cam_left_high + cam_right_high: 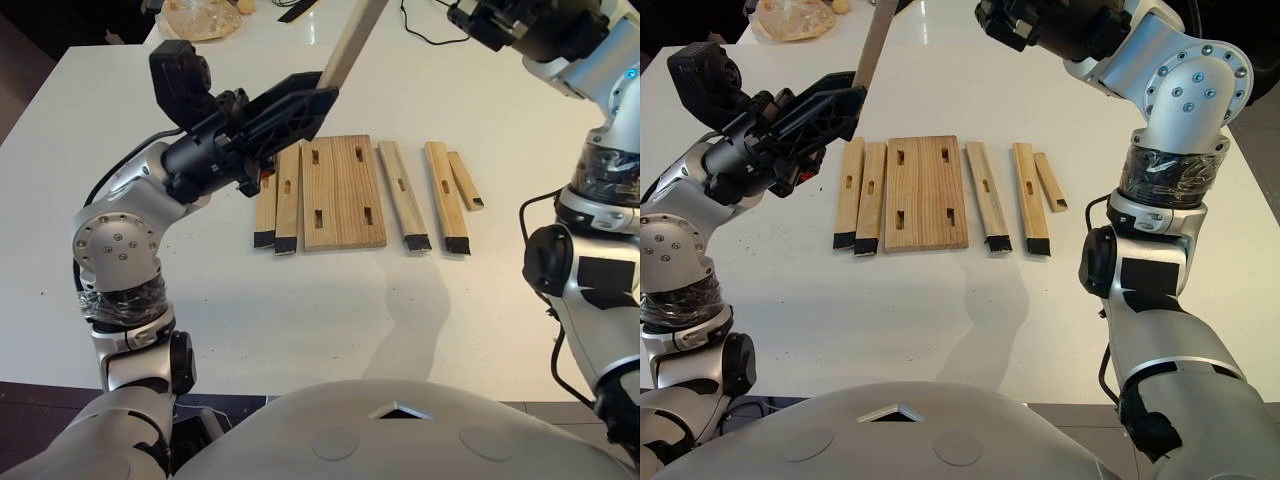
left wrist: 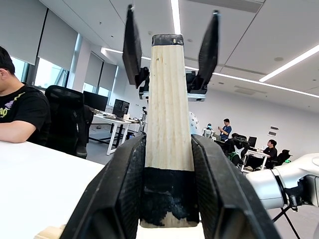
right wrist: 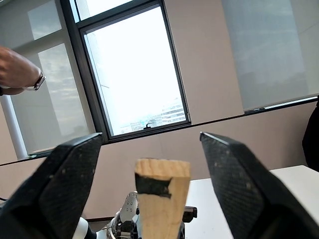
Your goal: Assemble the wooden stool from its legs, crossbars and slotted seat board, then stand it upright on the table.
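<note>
The left tool (image 2: 168,164) is shut tight on the black end of a wooden crossbar (image 2: 167,99). It holds the crossbar up in the air, tilted, with the other end pointing toward the far edge of the surface (image 1: 300,330). The right tool (image 3: 149,149) is up there too. Its two fingers (image 3: 70,179) are wide apart, one on each side of the crossbar's top end. They do not touch the wood.

Down in the middle of the surface, the other parts lie flat in a row. The seat board (image 1: 343,190) is in the middle of the row, and it has four small slots (image 1: 316,218). Two long pieces (image 1: 277,205) lie side by side just beside the board, on the side toward the left edge. Two more long pieces (image 1: 403,195) lie on the other side, a little apart from each other. A short piece (image 1: 465,180) lies just beside the last of them, closest to the right edge. I cannot tell for sure which pieces are legs and which are crossbars.

No piece is joined to any other. I think the job has only just begun, with one crossbar picked up and maybe about to pass from one tool to the other. All the joining is left to do. The legs must go into the slots, the crossbars must go between them, and then the stool must be stood up.
</note>
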Controlling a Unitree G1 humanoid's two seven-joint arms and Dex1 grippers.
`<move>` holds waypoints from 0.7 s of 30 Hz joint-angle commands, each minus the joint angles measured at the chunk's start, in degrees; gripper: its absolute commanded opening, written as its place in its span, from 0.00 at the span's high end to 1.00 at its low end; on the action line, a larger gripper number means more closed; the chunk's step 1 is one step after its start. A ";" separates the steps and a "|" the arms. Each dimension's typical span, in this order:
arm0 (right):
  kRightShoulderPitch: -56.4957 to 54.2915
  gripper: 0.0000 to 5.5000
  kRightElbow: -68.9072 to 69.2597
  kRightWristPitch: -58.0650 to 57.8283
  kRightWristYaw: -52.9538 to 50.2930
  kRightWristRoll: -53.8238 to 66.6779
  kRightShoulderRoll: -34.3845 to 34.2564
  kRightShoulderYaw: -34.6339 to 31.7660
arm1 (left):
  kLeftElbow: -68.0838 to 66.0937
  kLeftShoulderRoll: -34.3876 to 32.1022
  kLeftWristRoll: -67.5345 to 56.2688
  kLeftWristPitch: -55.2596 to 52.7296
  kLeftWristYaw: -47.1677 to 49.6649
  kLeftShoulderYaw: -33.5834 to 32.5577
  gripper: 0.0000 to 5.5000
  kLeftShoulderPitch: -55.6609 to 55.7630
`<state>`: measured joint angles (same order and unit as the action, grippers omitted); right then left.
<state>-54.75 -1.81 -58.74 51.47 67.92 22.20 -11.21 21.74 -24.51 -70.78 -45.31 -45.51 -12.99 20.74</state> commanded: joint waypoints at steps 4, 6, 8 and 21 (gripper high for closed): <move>1.97 0.38 1.94 0.63 4.51 -2.95 1.68 2.97 | 0.38 -1.10 1.23 0.32 -0.28 1.37 0.76 -0.85; 1.99 0.41 1.50 0.73 4.58 -3.82 1.84 3.31 | 0.49 -1.12 1.23 0.38 -0.26 1.48 0.76 -0.98; 2.02 0.46 0.94 0.73 4.56 -4.82 1.92 3.67 | 0.65 -1.06 1.13 0.48 -0.13 1.45 0.76 -1.11; 2.01 0.76 -0.80 -0.07 5.17 -5.25 2.79 2.89 | 0.12 -2.52 2.96 1.60 -1.78 1.85 0.76 -1.38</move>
<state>-52.54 -2.81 -58.64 56.28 62.91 24.23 -7.75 21.90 -26.06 -68.60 -43.79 -46.71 -11.63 19.63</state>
